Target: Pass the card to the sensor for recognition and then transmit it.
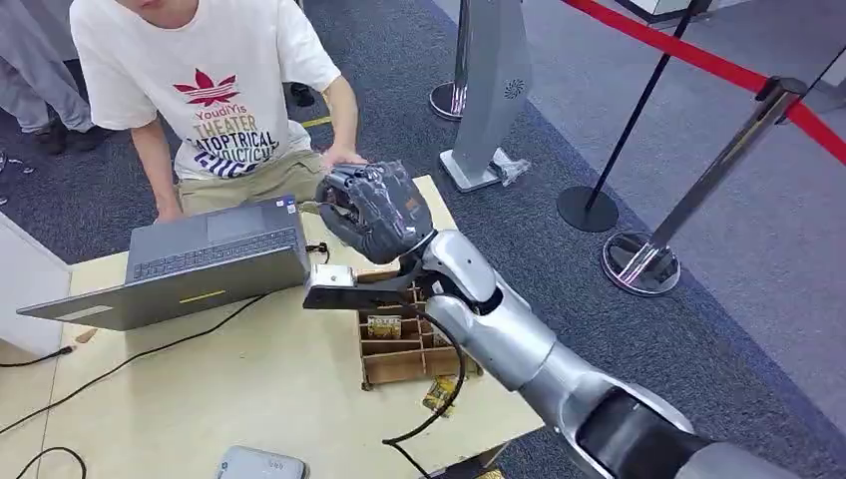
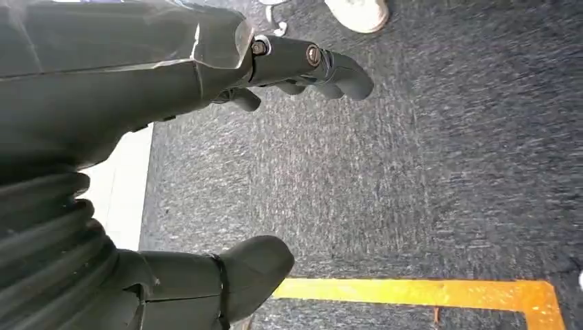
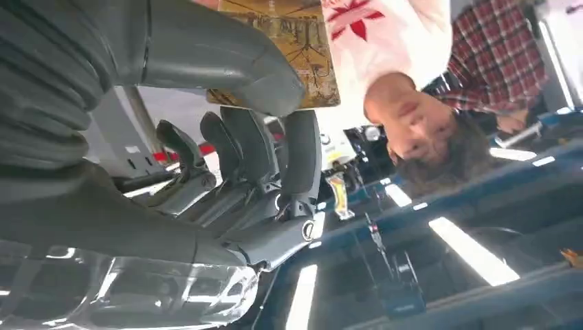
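Note:
My right hand is raised over the far edge of the table, close to a person's hand. In the right wrist view that hand pinches a yellowish patterned card between its thumb and fingers, held toward the person in the white T-shirt. In the head view the dark fingers hide the card. My left hand hangs over dark carpet, its fingers apart and nothing in it.
An open grey laptop sits at the table's far left in front of the seated person. A wooden compartment box with cards lies under my right forearm. A flat grey device and black cables lie nearer. Barrier posts stand right.

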Controlling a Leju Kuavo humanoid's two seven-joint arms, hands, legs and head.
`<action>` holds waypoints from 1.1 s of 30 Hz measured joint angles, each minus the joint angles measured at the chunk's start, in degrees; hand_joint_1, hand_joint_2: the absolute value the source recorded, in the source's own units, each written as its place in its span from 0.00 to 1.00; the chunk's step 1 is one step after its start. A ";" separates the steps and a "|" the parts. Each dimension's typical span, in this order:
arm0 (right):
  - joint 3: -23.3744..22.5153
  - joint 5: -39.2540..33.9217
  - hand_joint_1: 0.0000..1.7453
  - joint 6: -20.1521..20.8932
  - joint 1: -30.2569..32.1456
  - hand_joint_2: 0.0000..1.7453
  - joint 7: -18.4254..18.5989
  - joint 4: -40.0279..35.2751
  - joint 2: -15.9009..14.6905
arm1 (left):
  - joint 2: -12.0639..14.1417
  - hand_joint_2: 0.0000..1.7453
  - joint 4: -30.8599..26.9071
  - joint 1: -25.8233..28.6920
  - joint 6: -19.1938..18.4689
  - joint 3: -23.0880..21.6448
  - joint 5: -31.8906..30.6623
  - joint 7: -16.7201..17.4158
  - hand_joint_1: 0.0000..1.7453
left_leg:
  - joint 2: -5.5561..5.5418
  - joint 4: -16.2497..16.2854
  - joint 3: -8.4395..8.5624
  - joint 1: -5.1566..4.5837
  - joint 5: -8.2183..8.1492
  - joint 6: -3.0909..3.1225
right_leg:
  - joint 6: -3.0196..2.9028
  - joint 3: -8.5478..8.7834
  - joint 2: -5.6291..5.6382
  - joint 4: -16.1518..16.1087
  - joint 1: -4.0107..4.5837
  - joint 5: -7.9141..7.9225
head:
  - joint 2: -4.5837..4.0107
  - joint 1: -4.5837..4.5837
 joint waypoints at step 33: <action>7.87 5.27 0.00 -13.46 -8.91 1.00 0.29 23.96 11.43 | -0.44 1.00 0.00 -1.40 -0.50 -4.13 -1.55 1.73 0.00 | -0.02 0.00 0.00 0.02 0.01 -0.02 | -0.02 -0.02 -0.02 0.08 0.00 -0.02 | 0.00 0.02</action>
